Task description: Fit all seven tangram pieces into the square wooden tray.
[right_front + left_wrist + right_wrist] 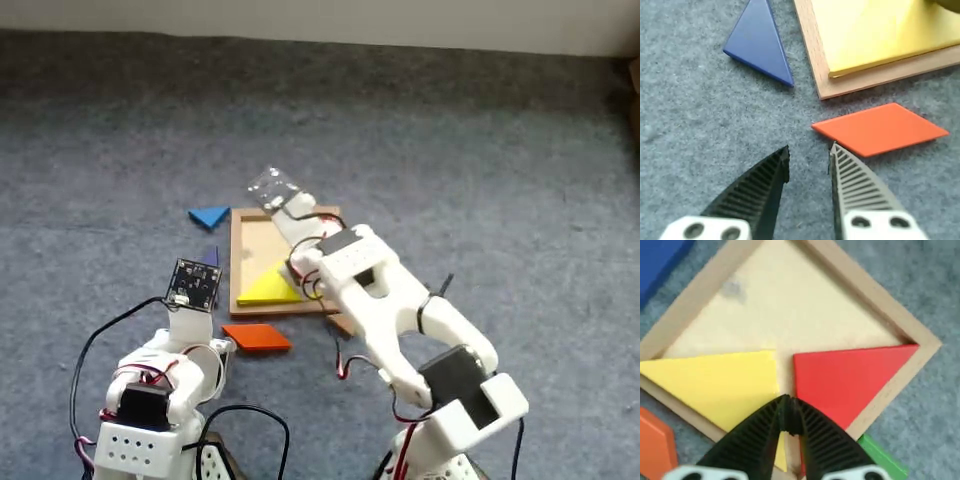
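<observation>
Two pincers: left pincer (809, 146) narrowly parted beside orange parallelogram (880, 129), right pincer (789, 399) closed over wooden tray (880, 292).

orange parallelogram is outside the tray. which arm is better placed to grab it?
Left, most likely. The left gripper is open, its tips right beside the orange parallelogram. The right gripper is shut over the tray, between the yellow triangle and red triangle, farther from that piece.
</observation>
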Tool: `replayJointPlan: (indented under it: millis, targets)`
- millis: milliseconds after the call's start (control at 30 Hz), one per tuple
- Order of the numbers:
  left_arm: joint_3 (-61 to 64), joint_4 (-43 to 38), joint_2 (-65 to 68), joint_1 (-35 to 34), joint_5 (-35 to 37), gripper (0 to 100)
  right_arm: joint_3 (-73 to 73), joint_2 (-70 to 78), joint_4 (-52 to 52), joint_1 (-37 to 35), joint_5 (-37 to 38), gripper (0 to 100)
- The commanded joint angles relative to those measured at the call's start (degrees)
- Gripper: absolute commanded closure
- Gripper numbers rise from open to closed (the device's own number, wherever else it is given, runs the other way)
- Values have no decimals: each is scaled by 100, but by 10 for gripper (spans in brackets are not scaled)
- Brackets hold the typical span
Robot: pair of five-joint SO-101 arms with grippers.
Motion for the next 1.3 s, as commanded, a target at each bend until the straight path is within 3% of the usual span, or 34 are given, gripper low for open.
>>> replayJointPlan:
  millis: [0, 333, 533, 633, 833, 1167, 1267]
  targets:
    - [110, 18, -207, 92, 35, 854, 31, -435, -13, 444, -18, 994]
    - [110, 18, -207, 92, 35, 854, 400, -2281, 892, 497, -44, 994]
    - [110, 18, -207, 92, 35, 854, 1147, -3266, 927, 505, -70, 988]
    - [110, 18, -207, 92, 35, 854, 1411, -3521, 1068, 514, -686, 976]
    - [110, 18, -207, 92, 35, 854, 1455, -3336, 2360, 479, -747, 743]
    - [110, 18, -207, 92, 35, 854, 1455, -2000, 1868, 145, -281, 739]
    - [110, 18, -207, 92, 35, 854, 1446, -1587, 1868, 145, 176, 739]
